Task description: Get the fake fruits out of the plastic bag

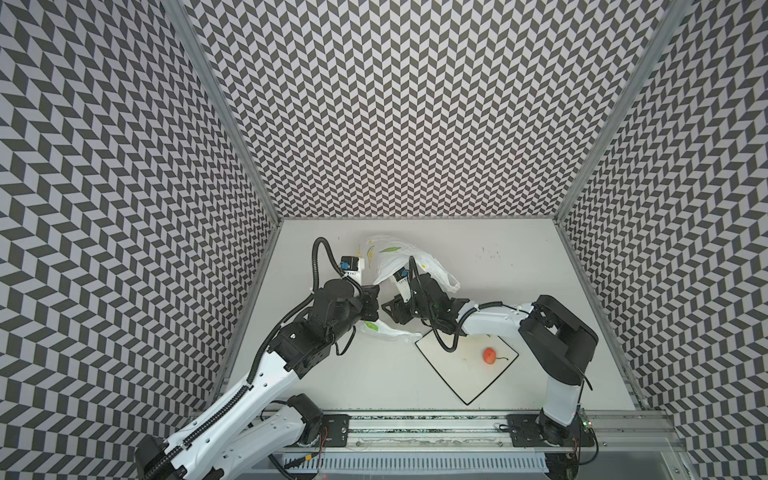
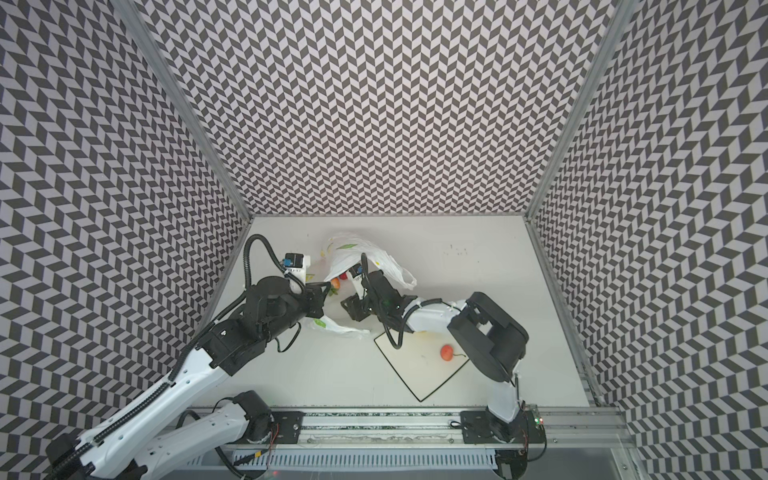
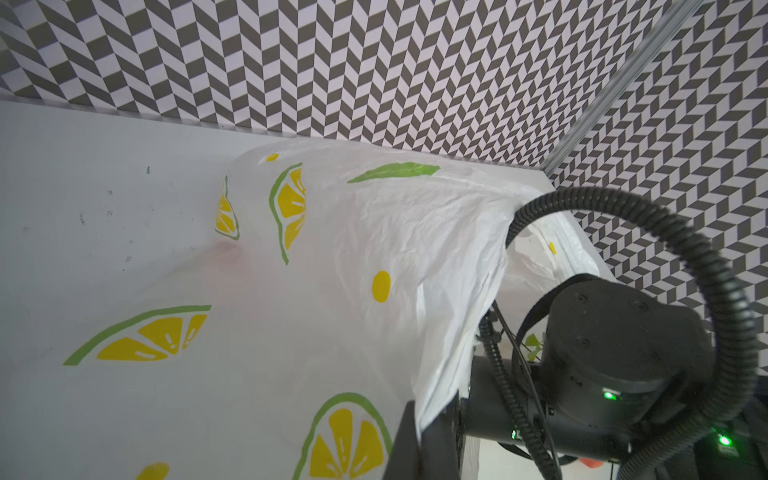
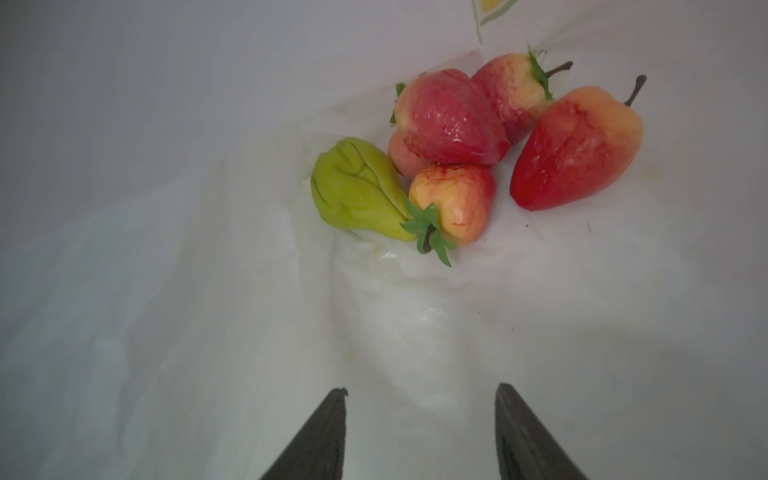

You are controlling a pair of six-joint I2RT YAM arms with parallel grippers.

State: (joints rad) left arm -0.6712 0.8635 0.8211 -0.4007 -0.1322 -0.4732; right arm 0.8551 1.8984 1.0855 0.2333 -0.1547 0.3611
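The fake fruits (image 4: 451,120) sit in a small heap inside the plastic bag (image 3: 374,232), on its white film. There's a green pear (image 4: 357,191), a strawberry (image 4: 457,203) w/ its green cap turned toward the camera, more red ones behind, and a big red-yellow fruit (image 4: 577,149) just beside them. In the right wrist view the heap lies ahead of the right claw (image 4: 422,390), well apart from its tips and somewhat off the line it points along. So nothing is btwn the fingers yet; the claw is spread and empty. The nearest pieces are the pear and the capped strawberry, which touch each other. The pear's long axis runs at a slant across the claw's line of approach, narrow end toward the strawberry. The next move prob. calls for a short reach forward w/ a small turn toward the heap. The right arm is clearly the nearer one, its claw inside the bag's mouth. The left claw (image 1: 371,304) is pressed together, pinching the bag's rim and holding the mouth up; in the left wrist view the film drapes away from it. Outside the bag, one red fruit (image 1: 490,356) lies on the plate (image 1: 465,382) on the tabletop (image 1: 374,374), near the right arm.
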